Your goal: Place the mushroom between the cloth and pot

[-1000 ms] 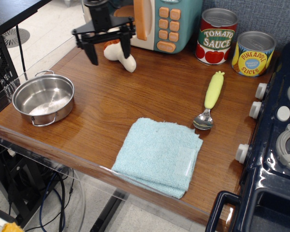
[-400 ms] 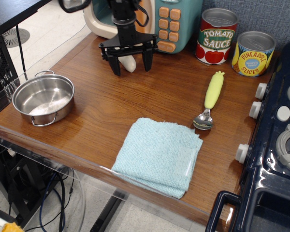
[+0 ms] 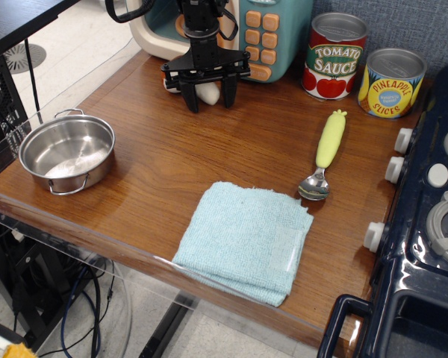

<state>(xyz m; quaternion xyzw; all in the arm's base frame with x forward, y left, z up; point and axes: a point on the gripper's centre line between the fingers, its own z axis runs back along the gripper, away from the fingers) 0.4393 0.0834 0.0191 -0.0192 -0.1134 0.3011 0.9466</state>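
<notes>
Mushroom (image 3: 209, 92) placement has not happened yet: the toy lies at the back of the wooden table (image 3: 209, 160), just in front of the teal toy microwave (image 3: 239, 33), with only its cream stem showing between the two black fingers (image 3: 190, 97) of the gripper (image 3: 209, 95). Going left to right, the shiny steel pot (image 3: 66, 152) sits near the front left corner, empty, its wire loop handles at the rim. Behind and to its right the arm comes down from above, and the fingers stand apart, one on each side of the stem; whether they touch it I cannot tell. Toward the front edge, right of centre, the light blue cloth (image 3: 246, 240) lies flat and folded, a pale tag on its right part. Bare wood separates the pot from the cloth. Just beyond the cloth's far right corner rests a spoon (image 3: 322, 154) with a yellow handle, bowl toward the cloth. At the back right stand a tomato sauce can (image 3: 335, 56) and a pineapple slices can (image 3: 390, 83), beside the dark toy stove (image 3: 425, 224).
</notes>
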